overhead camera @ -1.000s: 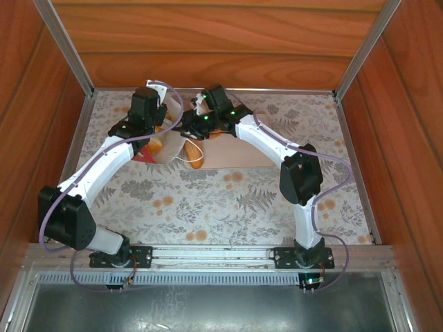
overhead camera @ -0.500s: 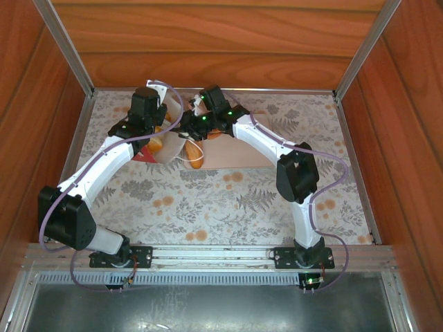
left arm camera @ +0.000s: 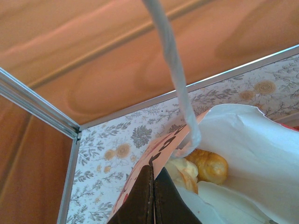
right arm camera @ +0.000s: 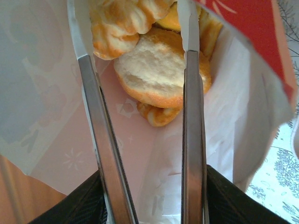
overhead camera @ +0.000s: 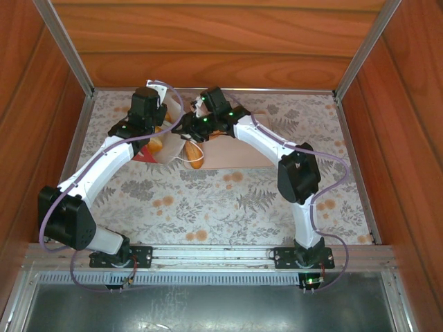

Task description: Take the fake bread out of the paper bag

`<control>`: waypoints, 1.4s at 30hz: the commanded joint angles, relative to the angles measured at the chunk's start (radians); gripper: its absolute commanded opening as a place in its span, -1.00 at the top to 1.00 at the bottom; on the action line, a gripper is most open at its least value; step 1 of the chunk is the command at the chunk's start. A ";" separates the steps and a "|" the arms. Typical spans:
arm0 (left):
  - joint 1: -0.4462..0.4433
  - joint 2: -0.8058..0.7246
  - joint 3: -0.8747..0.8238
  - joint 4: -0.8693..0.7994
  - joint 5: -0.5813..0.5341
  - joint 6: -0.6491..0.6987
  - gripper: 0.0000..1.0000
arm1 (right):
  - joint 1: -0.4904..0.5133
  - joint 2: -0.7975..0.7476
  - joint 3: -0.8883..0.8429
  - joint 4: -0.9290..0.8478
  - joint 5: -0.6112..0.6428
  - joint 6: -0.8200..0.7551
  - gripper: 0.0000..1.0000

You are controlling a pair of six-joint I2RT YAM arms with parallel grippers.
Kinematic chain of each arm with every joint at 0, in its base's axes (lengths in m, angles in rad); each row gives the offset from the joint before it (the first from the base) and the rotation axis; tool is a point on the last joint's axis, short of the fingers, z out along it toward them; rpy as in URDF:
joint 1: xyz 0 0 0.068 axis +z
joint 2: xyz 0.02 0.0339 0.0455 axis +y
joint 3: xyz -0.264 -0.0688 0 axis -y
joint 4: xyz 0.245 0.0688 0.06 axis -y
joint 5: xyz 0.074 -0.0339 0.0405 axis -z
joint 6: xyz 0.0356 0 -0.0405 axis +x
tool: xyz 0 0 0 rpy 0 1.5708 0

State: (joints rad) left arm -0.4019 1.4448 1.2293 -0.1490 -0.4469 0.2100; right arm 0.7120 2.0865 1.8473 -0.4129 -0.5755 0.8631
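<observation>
Nothing is reading as legible text. The paper bag (left arm camera: pixel 163 145) is showing dark, letter-like marks on its pinkish outer edge in the left wrist view, cut off and unreadable. In the right wrist view, faint star and letter shapes are showing through its inner wall, and white strokes are crossing its red band at the far right.

R claw (right arm camera: pixel 131 16) astride bread (right arm camera: pixel 154 77) in bag (right arm camera: pixel 254 32)

Golden fake bread (right arm camera: pixel 154 79) inside paper bag (right arm camera: pixel 238 116)
</observation>
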 commanded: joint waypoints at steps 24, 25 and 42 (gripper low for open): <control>-0.008 0.007 0.019 0.022 0.019 0.006 1.00 | -0.008 0.017 0.093 -0.075 0.010 -0.026 -0.04; -0.008 0.009 0.019 0.022 0.020 0.006 1.00 | -0.008 0.021 0.096 -0.074 0.008 -0.025 -0.04; -0.008 0.015 0.022 0.020 0.029 0.004 1.00 | -0.007 0.068 0.132 -0.041 -0.037 -0.012 -0.03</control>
State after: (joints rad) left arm -0.4019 1.4494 1.2293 -0.1486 -0.4397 0.2127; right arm 0.7116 2.1258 1.9358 -0.4824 -0.5678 0.8490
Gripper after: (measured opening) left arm 0.047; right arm 0.519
